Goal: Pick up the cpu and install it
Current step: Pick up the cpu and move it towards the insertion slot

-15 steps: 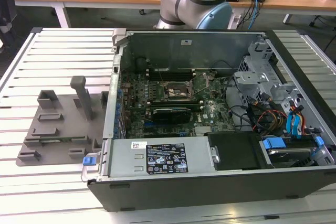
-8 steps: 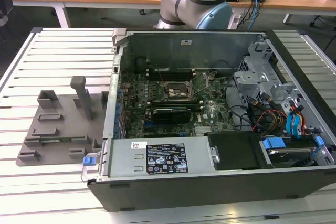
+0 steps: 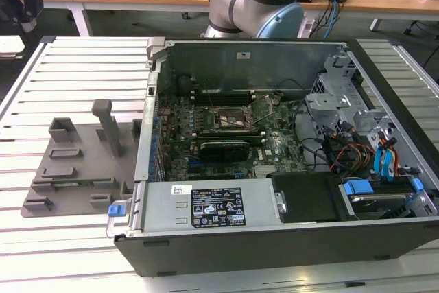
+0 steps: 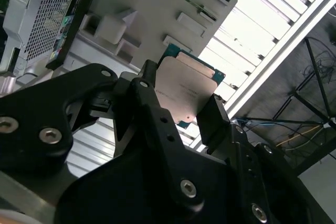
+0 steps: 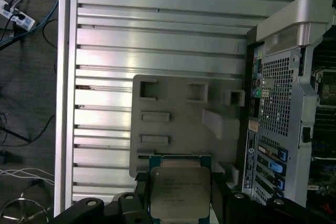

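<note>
Your gripper (image 4: 184,99) has its jaws clamped on the chip (image 4: 185,88). One black finger (image 4: 148,80) presses on each of two opposite edges, and the metal plate faces the camera in both wrist views. You are holding the chip above one edge of the grey tray (image 5: 178,109). The tray lies on the slatted table (image 5: 157,35), and the computer case (image 5: 278,90) stands just beside the tray.
</note>
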### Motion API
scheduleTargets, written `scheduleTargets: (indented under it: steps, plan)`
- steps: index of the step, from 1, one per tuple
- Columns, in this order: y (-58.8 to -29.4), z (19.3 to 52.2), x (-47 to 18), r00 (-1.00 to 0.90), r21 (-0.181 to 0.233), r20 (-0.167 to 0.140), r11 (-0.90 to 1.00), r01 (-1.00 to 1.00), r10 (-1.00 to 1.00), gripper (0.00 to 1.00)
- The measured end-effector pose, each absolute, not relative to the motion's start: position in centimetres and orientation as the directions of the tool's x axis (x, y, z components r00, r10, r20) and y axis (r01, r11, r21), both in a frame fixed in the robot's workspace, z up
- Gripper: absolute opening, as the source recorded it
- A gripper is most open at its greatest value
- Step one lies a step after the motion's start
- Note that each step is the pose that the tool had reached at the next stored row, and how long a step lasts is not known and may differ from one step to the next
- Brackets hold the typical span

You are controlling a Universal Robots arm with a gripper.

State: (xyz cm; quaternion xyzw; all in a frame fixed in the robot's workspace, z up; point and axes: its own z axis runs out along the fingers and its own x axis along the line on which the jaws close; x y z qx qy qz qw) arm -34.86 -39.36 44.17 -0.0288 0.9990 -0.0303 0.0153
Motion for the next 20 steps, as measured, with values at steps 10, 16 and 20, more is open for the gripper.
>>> scheduleTargets:
  steps: [10,16,20]
  plan:
    - [-39.1,43.9,-33.8,-0.998,-0.066,-0.029,0.996,-0.057,-0.059,0.55]
    - [-39.0,43.8,-33.1,-0.998,-0.066,-0.029,0.996,-0.057,-0.059,0.55]
    - [-39.0,43.7,-32.6,-0.998,-0.068,-0.029,0.996,-0.056,-0.058,0.55]
